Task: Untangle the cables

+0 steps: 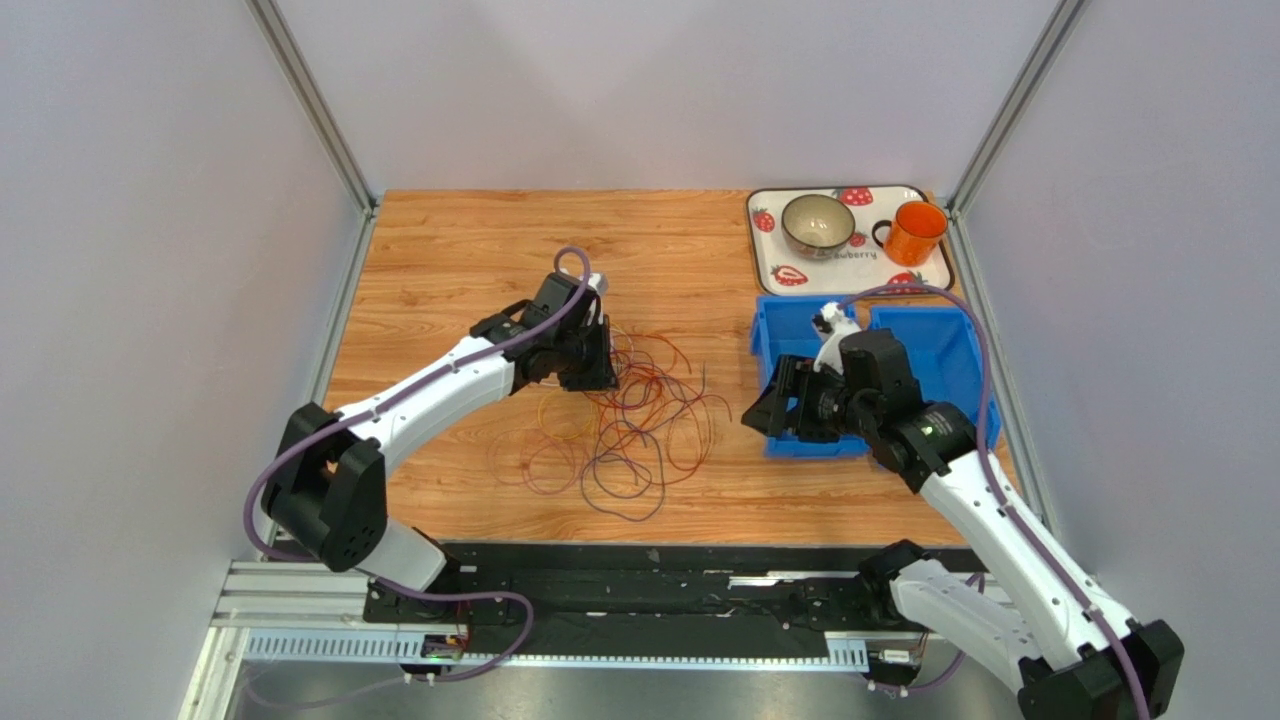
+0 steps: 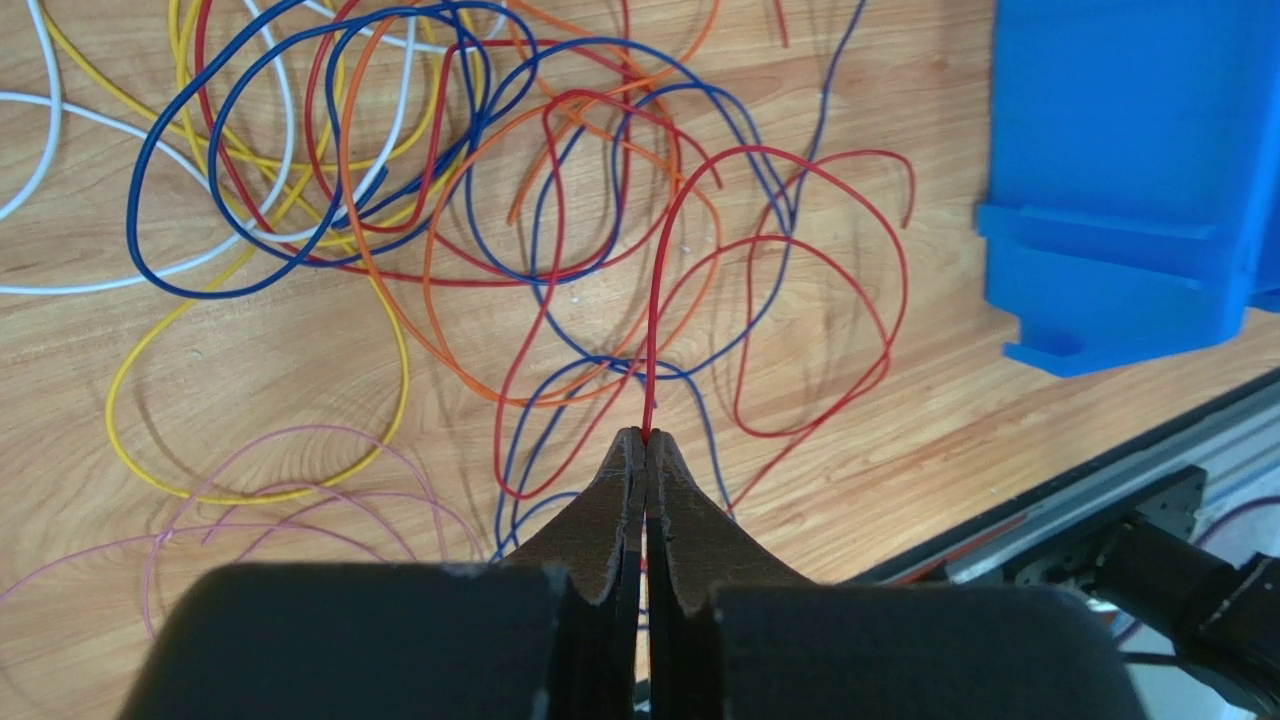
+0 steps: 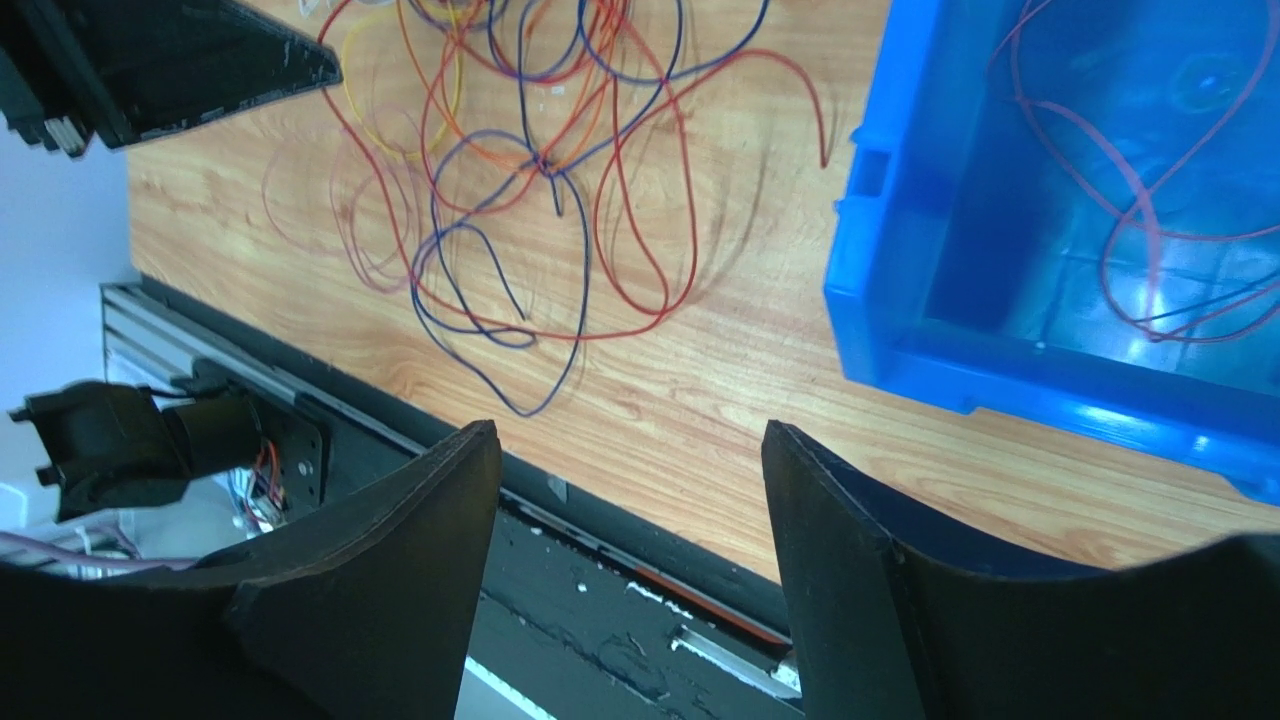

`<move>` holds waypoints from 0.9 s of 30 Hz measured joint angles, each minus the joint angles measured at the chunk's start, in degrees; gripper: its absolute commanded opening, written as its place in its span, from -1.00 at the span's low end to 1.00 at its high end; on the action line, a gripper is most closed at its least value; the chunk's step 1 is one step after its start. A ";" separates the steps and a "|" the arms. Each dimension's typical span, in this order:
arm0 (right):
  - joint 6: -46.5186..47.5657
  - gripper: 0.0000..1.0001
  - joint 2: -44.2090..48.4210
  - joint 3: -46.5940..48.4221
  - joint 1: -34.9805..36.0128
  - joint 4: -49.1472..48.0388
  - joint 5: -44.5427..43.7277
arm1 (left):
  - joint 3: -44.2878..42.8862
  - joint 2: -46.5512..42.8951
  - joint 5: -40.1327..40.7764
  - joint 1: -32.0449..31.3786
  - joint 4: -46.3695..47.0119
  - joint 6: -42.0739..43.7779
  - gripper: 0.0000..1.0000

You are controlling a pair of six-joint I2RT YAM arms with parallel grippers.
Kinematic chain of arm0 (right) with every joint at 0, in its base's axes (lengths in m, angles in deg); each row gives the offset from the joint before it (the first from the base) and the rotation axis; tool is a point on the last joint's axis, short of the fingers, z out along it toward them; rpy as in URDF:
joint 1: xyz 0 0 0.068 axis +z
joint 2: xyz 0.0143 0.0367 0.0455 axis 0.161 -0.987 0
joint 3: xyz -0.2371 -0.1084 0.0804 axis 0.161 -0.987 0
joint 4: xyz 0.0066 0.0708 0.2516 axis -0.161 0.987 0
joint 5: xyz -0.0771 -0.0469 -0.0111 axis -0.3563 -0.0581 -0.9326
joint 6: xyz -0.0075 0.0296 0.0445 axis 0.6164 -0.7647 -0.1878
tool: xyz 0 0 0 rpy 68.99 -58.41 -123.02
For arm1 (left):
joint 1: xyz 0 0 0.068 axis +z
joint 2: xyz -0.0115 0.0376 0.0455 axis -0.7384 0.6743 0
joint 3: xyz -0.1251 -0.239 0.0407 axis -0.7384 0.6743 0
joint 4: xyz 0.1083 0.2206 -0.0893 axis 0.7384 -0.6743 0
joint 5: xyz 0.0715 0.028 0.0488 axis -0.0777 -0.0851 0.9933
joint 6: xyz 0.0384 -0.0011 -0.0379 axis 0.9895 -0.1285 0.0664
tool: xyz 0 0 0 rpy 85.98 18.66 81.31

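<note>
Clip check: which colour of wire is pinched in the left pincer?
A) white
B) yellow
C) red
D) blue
C: in the left wrist view, the left pincer is shut on a red wire that rises straight from its tips.

Table (image 1: 451,270): wood-grain laminate, smooth w/ soft sheen. Cables (image 1: 631,428): thin, plastic-sheathed, smooth, slightly glossy. Blue bin (image 3: 962,225): moulded plastic, shiny inside w/ reflections, ext. more satin. Left gripper (image 2: 646,444): fingers matt black, fine-grained, rubber or plastic, can't tell which. Right gripper (image 3: 628,438): same matt black finish. Arm shells (image 1: 436,393): smooth white plastic, joints black semi-gloss. Mug (image 1: 915,233): glossy orange, prob. ceramic. Bowl (image 1: 818,222): glazed-looking. Tray (image 1: 781,273): smooth printed surface. Rail (image 1: 301,608) at near edge: bare ribbed metal, alu-like.
</note>
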 measured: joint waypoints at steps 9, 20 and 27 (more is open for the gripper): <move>0.17 0.37 -11.21 -0.57 6.67 -5.77 -1.27 | 0.00 2.19 1.46 0.00 0.00 0.46 -1.00; 3.54 0.31 -24.96 0.31 7.41 -10.75 -1.64 | 1.16 3.28 2.32 0.00 0.07 0.90 -1.00; 3.96 0.30 -30.42 1.88 8.98 -13.14 -1.36 | 1.42 4.33 2.38 0.00 0.09 1.09 -1.00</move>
